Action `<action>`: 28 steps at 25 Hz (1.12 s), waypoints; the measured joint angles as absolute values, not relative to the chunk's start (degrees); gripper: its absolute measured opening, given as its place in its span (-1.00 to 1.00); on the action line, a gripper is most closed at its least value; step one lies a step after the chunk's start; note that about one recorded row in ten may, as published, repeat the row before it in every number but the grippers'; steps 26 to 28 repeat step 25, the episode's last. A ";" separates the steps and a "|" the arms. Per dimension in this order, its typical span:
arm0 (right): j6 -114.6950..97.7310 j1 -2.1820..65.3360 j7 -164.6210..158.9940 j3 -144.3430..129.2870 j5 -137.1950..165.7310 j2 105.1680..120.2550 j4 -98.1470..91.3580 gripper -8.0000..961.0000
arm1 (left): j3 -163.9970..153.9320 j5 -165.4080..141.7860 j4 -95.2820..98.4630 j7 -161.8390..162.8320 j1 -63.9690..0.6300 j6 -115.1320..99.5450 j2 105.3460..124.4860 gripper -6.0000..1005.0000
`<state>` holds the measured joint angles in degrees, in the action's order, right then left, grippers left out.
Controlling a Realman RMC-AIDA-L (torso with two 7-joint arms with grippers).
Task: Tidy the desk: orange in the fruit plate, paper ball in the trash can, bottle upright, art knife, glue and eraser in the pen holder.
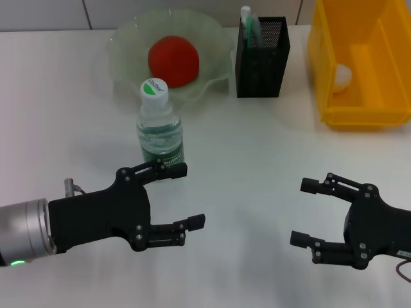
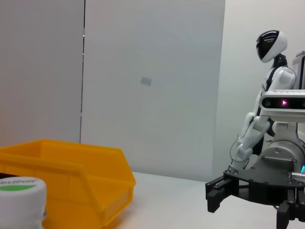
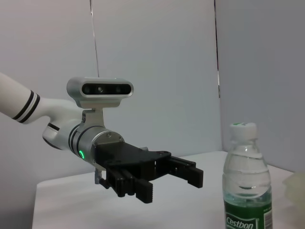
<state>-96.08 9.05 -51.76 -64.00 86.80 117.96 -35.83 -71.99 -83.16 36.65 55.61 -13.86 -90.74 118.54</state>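
Observation:
The orange (image 1: 173, 59) lies in the pale green fruit plate (image 1: 125, 51) at the back. In front of the plate the bottle (image 1: 159, 128) stands upright, white cap up; its cap (image 2: 21, 191) and body (image 3: 245, 186) also show in the wrist views. The black mesh pen holder (image 1: 262, 58) has a white and green tube (image 1: 248, 22) sticking out. The art knife and eraser are hidden. The paper ball (image 1: 342, 76) rests inside the yellow trash can (image 1: 379, 96). My left gripper (image 1: 191, 195) is open just in front of the bottle. My right gripper (image 1: 300, 212) is open at the front right.
White tabletop all round, with a bare stretch between the two grippers. The trash can (image 2: 71, 181) stands at the table's far right. A grey wall panel rises behind the table, and a small humanoid figure (image 2: 269, 62) stands beyond the right arm.

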 joint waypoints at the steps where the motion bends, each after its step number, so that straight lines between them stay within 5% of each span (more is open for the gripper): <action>1: -96.08 9.05 -51.76 -64.00 86.80 117.96 -35.83 0.75 | -71.99 -83.16 36.65 55.61 -13.86 -90.74 118.54 0.71; 28: -94.58 9.48 -51.68 -63.19 86.82 119.12 -35.58 0.75 | -71.97 -83.14 35.83 55.13 -14.17 -91.03 118.66 0.71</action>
